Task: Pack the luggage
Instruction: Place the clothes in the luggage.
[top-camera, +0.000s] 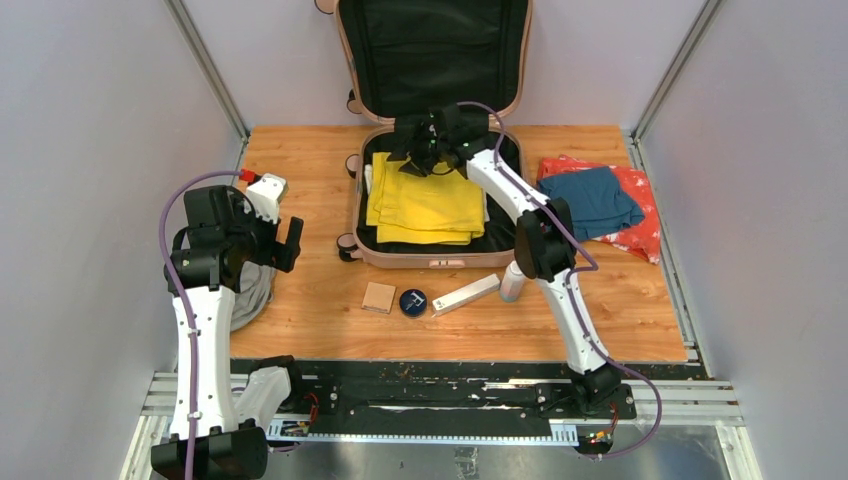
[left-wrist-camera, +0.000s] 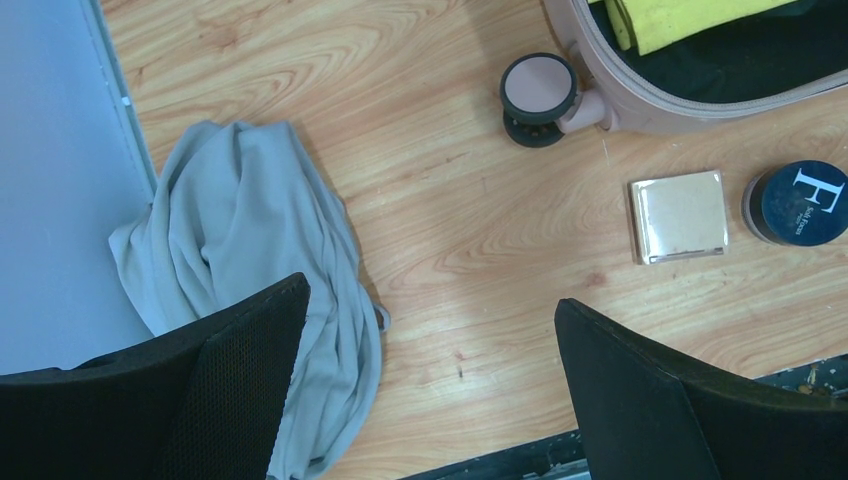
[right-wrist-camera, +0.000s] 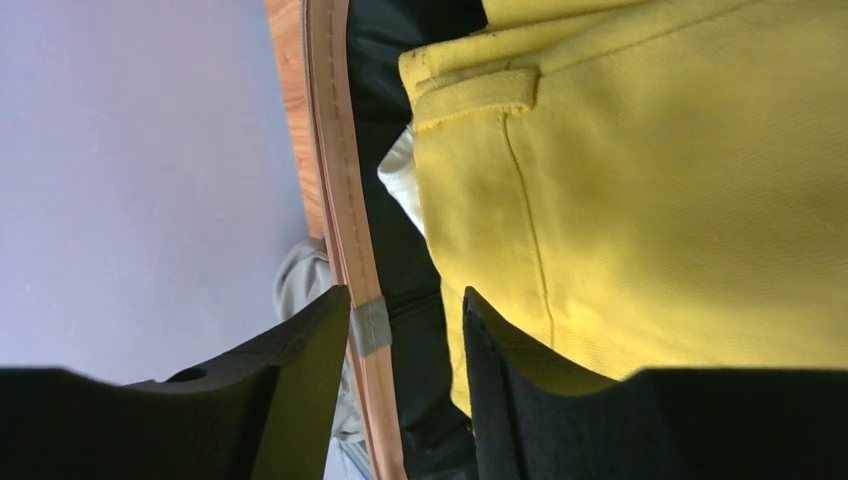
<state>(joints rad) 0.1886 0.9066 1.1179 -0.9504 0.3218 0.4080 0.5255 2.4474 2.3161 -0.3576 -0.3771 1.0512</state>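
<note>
Table (top-camera: 640, 310) varnished wood; luggage (top-camera: 430, 258) smooth hard shell, black cloth lining.

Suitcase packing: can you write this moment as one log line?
suitcase: open, yellow cloth inside | right gripper: closing, over yellow cloth | left gripper: open, by grey cloth

You've got one suitcase (top-camera: 430, 258), one yellow garment (top-camera: 425, 205), one grey cloth (left-wrist-camera: 250, 250), one blue top (top-camera: 595, 200), one red patterned cloth (top-camera: 643, 238), one tan square case (left-wrist-camera: 680, 215), one round tin (left-wrist-camera: 800, 203), one long white box (top-camera: 466, 295), one white bottle (top-camera: 510, 286).
</note>
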